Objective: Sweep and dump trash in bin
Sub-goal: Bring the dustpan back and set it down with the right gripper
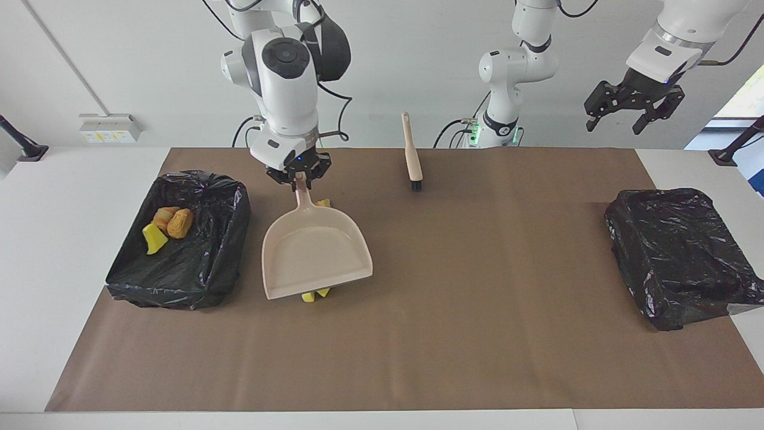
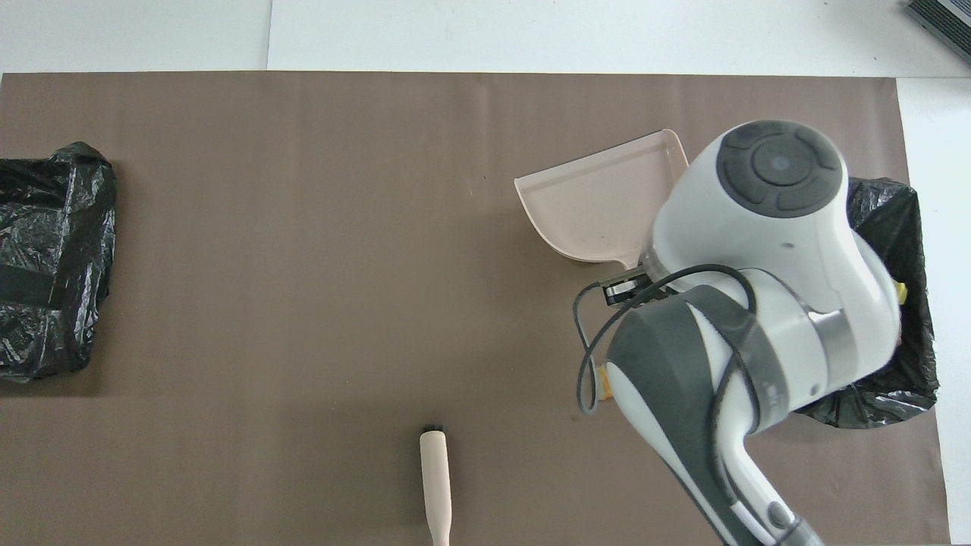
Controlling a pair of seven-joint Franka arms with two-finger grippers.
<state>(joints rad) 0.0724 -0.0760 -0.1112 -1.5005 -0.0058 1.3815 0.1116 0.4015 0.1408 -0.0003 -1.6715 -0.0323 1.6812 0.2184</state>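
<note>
The brown mat (image 1: 477, 298) covered most of the white table (image 1: 59, 239), and its middle part lay bare between the 2 bins, with only the brush (image 1: 411, 150) lying near the robots' edge. At the right arm's end stood a bin lined with a black bag (image 1: 197, 263), and inside it lay 3 scraps of trash (image 1: 164, 227): 2 tan-orange lumps and 1 yellow piece. Just beside this bin, toward the middle of the mat, the right gripper (image 1: 297, 176) pointed downward from a bent arm and was clamped on the handle of the beige dustpan (image 1: 313, 254). The dustpan was empty and its wide lip pointed away from the robots. 2 yellow scraps (image 1: 313, 295) showed from under that lip, and 1 tan-orange piece (image 1: 324, 203) showed beside the handle; whether the pan touched them I cannot tell. At the left arm's end sat the second bin (image 1: 677, 257), covered with black bag so that nothing inside was visible. The left gripper (image 1: 615, 122) waited high above that end of the table, with its fingers wide apart and nothing between them.
</note>
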